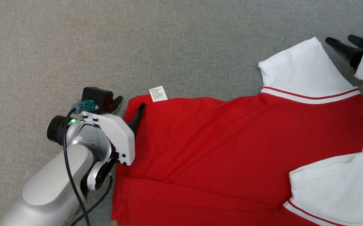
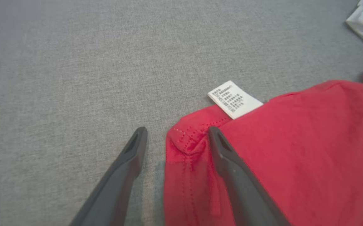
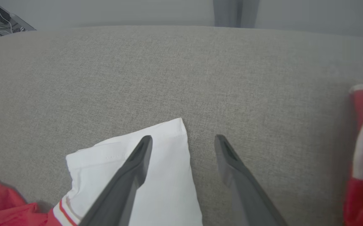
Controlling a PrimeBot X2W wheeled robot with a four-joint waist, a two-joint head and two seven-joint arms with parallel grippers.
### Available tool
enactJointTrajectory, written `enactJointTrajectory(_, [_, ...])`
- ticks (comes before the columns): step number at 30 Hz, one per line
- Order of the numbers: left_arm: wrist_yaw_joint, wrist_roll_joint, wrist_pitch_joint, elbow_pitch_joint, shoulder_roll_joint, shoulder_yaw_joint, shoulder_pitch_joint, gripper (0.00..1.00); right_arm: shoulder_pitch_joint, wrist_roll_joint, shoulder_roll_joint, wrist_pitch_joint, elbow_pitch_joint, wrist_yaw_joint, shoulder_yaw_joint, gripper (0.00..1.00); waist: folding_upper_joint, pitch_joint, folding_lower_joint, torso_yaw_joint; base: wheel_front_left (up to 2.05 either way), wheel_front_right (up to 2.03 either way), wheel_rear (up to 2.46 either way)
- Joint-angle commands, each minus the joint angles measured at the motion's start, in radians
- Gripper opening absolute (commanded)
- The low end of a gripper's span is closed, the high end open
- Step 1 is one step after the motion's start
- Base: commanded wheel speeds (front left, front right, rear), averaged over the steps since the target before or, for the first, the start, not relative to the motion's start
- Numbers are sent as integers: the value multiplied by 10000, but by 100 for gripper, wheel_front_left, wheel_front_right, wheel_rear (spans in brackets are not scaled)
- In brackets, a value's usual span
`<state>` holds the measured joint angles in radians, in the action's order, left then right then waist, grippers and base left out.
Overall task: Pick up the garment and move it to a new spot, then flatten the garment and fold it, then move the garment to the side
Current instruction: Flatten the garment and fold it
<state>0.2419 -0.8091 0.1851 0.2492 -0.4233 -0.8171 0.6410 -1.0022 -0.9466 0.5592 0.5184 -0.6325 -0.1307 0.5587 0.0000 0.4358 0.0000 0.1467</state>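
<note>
The red shirt (image 1: 216, 141) lay spread on the grey upholstered surface (image 1: 169, 47), its near edge running out of the bottom of the head view. Its long axis ran left to right, with the hem at the left and the two white sleeves at the right. The near sleeve (image 1: 332, 185) lay folded in over the red body. At the left, the left fingers (image 1: 137, 117) stood spread astride the far corner of the hem: one finger rested over the red cloth and the other over bare grey fabric just beside the edge, nothing pinched between them. This put the corner right in their gap, so that arm seemed the better placed for a grasp there. A white care label (image 2: 235, 99) stuck out from the hem just beyond the left fingers (image 2: 231, 166). Farther off at the right, the right fingers (image 1: 341, 49) were also spread and held nothing. In the wrist view, the right fingers (image 3: 128, 179) had one finger above the cuff of the far sleeve (image 3: 175, 188) and the other above bare surface beside it. Another red-and-white cloth item lay on the surface, at the right edge of the right wrist view. The shirt looked mostly flat with soft creases, so the flattening seemed under way and no fold yet made.
</note>
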Motion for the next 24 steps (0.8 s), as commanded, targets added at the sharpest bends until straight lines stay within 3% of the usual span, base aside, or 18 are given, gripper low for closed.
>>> enactJointTrajectory(1, [-47, 67, 40, 81, 14, -15, 167, 100, -104, -105, -56, 83, -146, -3, 108, 100, 0, 128, 0, 112, 0, 0, 0])
enactJointTrajectory(11, [-391, -59, 313, 690, 350, -321, 401, 100, -342, -960, -371, 562, -838, -3, 820, 100, 0, 311, 0, 262, 0, 0, 0])
enactJointTrajectory(12, [-413, -72, 328, 721, 378, -357, 416, 100, -332, -1032, -388, 641, -842, -3, 899, 67, 0, 312, 0, 259, 0, 0, 0])
enactJointTrajectory(14, [-497, -67, 302, 747, 430, -405, 446, 100, -343, -1165, -383, 682, -813, -3, 1011, 28, 0, 311, 0, 249, 0, 0, 0])
enactJointTrajectory(15, [-502, -60, 275, 755, 455, -424, 462, 93, -338, -1216, -388, 672, -787, -3, 1077, 7, 0, 306, 0, 242, 0, 0, 0])
enactJointTrajectory(16, [-534, -61, 271, 769, 470, -436, 471, 62, -324, -1272, -390, 666, -748, -3, 1161, 0, 0, 295, 0, 233, 0, 0, 0])
enactJointTrajectory(18, [-588, -78, 273, 792, 472, -456, 474, 6, -305, -1382, -346, 627, -678, -3, 1284, 0, 0, 269, 0, 216, 0, 0, 0])
enactJointTrajectory(19, [-582, -85, 279, 803, 467, -461, 474, 0, -294, -1430, -324, 575, -627, -3, 1359, 0, 0, 252, 0, 206, 0, 0, 0])
enactJointTrajectory(24, [-572, -112, 162, 816, 362, -392, 451, 0, -242, -1705, -274, 279, -387, -3, 1681, 0, 0, 86, 0, 169, 0, 0, 0])
